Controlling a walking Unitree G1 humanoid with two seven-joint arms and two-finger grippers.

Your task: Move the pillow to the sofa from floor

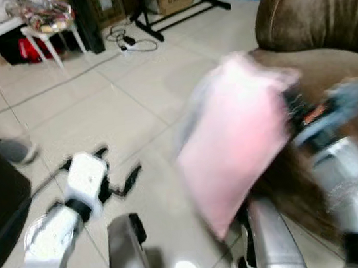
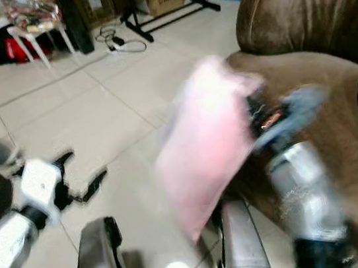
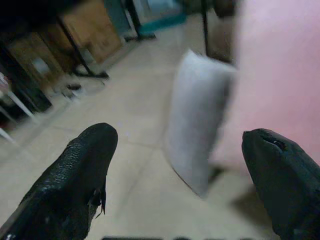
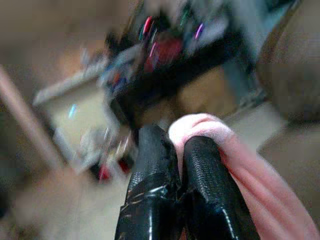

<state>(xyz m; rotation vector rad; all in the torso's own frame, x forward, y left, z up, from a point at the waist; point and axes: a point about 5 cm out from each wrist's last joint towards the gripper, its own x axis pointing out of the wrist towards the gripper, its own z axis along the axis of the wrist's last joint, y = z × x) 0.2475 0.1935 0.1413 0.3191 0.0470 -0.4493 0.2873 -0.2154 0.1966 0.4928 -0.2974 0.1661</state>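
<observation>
My right gripper (image 4: 182, 150) had its jaws clamped together on an edge of the pink pillow (image 1: 233, 140), which hung below and to the inner side of them, clear of the tiled floor (image 1: 97, 119) and blurred with motion. The brown sofa (image 1: 322, 14) lay just beyond and beneath those jaws, its seat edge right beside the pillow's far side, though I could not tell whether the fabric was already brushing the cushion.

My left gripper (image 1: 115, 176) hung low over the tiles with its jaws spread wide and nothing between them. Ahead of those jaws, in the left wrist view, stood a pale grey pillow (image 3: 197, 125) next to the pink one.

As I judged it, the pickup was done and the carry nearly so. What was left was to bring the pillow fully over the seat, lower it and let go.
</observation>
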